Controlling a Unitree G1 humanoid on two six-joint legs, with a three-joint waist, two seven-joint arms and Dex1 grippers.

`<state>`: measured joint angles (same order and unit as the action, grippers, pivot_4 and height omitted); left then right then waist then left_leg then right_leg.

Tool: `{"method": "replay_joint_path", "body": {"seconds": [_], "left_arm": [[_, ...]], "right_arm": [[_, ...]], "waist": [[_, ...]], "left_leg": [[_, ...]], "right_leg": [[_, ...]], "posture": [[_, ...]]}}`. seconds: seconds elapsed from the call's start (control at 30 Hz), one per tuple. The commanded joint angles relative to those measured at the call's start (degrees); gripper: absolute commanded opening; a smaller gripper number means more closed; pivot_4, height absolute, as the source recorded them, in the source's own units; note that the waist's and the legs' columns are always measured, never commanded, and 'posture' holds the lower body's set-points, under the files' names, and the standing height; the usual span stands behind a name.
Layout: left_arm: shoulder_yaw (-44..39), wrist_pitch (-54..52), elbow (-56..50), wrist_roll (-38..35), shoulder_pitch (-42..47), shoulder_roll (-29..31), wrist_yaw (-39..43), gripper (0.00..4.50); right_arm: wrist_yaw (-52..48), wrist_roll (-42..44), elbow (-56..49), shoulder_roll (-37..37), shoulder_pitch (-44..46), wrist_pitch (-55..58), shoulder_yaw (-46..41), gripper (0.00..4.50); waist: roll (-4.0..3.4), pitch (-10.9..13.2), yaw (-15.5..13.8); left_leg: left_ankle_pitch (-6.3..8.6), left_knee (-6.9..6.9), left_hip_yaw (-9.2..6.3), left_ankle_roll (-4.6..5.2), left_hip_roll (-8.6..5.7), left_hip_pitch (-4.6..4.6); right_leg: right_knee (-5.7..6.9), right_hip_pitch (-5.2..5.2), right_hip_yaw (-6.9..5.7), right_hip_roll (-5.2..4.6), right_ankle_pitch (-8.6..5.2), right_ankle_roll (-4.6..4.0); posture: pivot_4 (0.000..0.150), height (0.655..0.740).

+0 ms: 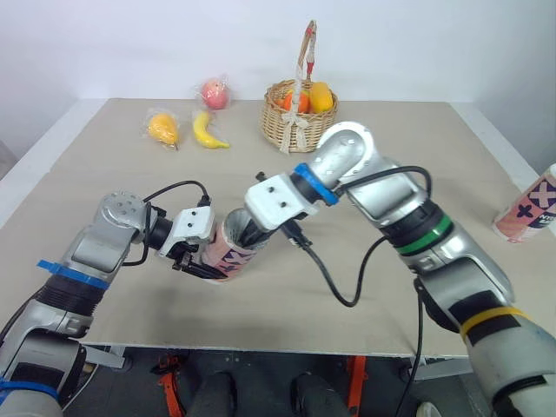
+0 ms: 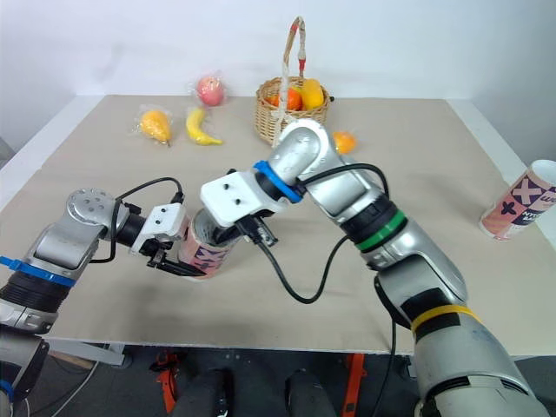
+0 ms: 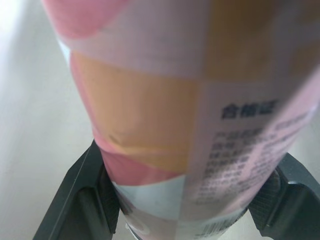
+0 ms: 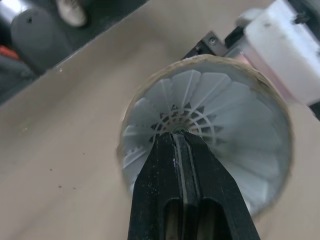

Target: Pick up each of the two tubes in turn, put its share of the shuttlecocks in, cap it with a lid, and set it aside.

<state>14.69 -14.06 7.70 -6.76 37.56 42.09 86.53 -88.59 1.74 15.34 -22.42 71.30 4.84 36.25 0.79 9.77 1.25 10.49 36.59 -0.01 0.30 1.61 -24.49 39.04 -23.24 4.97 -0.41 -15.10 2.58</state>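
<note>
Right tool [image 4: 176, 136]: clenched, its two black fingers pressed flat against each other with nothing visible between them. The tips are inside the open mouth of the tube [image 1: 228, 252] and meet the centre of a white shuttlecock [image 4: 235, 115], whose feather skirt spreads across nearly the whole bore.

Left tool [image 1: 204, 268]: grasping the tube near its lower end, with one finger [image 3: 82, 200] on each side of the printed pink, orange and white wall. The tube is tilted, and its mouth is turned up and toward the right arm. It lies over the near left part of the worktop [image 1: 417, 139]. Whether its lower end touches the surface cannot be told.

A black cable [image 1: 334, 282] hangs in a loop from the right wrist, over the worktop.

The second tube [image 2: 519, 204] stands on end near the right edge of the worktop, well apart from both tools. Its mouth is open and faces upward.

At the far side stands a wicker basket [image 1: 291, 117] with an upright handle and orange fruit inside. A loose orange [image 2: 345, 141] lies just beside it on the right. To the left of the basket lie a banana [image 1: 208, 132], an apple [image 1: 215, 93] and a yellow fruit [image 1: 162, 129], the last two in clear wrapping and all near one another.
</note>
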Motion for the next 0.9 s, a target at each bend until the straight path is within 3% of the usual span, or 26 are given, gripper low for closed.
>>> {"method": "replay_joint_path", "body": {"seconds": [0.03,0.27,0.43,0.53,0.73,0.9], "left_arm": [[1.8,-0.9,-0.7,0.7,-1.5,-0.2,-0.8,2.9],[1.4,-1.5,-1.3,0.6,-2.0,-0.3,-1.4,2.9],[1.4,-1.8,-1.4,0.4,-2.0,-0.6,-1.6,2.9],[1.6,-1.6,-1.2,0.6,-1.9,-0.9,-1.7,2.9],[1.5,-1.2,-0.4,0.8,-1.6,-1.4,-1.5,2.9],[1.4,-0.6,0.4,0.7,-1.0,-2.3,-1.7,2.9]], "right_arm": [[0.2,-4.1,4.9,4.1,1.7,0.7,2.9,0.09],[-1.0,-5.1,4.8,9.6,-0.5,5.7,3.7,0.09],[-1.9,-1.7,7.5,9.4,2.6,9.7,-3.3,0.09],[-3.7,3.1,6.8,6.4,4.7,12.6,-7.0,0.09],[-3.9,12.8,0.9,-3.8,5.3,15.6,-6.3,0.09],[-3.9,11.4,-2.9,-9.6,2.9,14.1,-5.8,0.09]], "waist": [[0.0,0.0,0.0],[0.0,-0.3,0.1],[-0.03,-0.3,0.1],[-0.04,-0.3,0.0],[-0.04,-0.3,-0.2],[-0.05,-0.3,-0.1]], "left_leg": [[0.0,0.0,-0.01,0.0,0.02,0.01],[-0.03,-0.05,-0.22,-0.05,0.14,0.21],[-0.03,-0.12,-0.29,-0.05,0.22,0.3],[-0.04,-0.13,-0.32,-0.07,0.22,0.26],[-0.07,-0.09,-0.45,-0.12,0.01,-0.04],[-0.06,-0.12,-0.4,-0.12,-0.09,-0.07]], "right_leg": [[0.0,0.0,-0.08,0.0,0.02,-0.04],[0.07,0.14,-0.38,0.11,0.01,-0.35],[0.12,0.16,-0.43,0.24,0.0,-0.48],[0.12,0.15,-0.46,0.23,0.0,-0.5],[0.07,0.11,-0.46,-0.12,-0.02,-0.45],[0.03,0.09,-0.48,-0.26,-0.05,-0.41]], "posture": [[0.15,0.74],[0.15,0.74],[0.15,0.74],[0.15,0.74],[0.15,0.74],[0.15,0.74]]}}
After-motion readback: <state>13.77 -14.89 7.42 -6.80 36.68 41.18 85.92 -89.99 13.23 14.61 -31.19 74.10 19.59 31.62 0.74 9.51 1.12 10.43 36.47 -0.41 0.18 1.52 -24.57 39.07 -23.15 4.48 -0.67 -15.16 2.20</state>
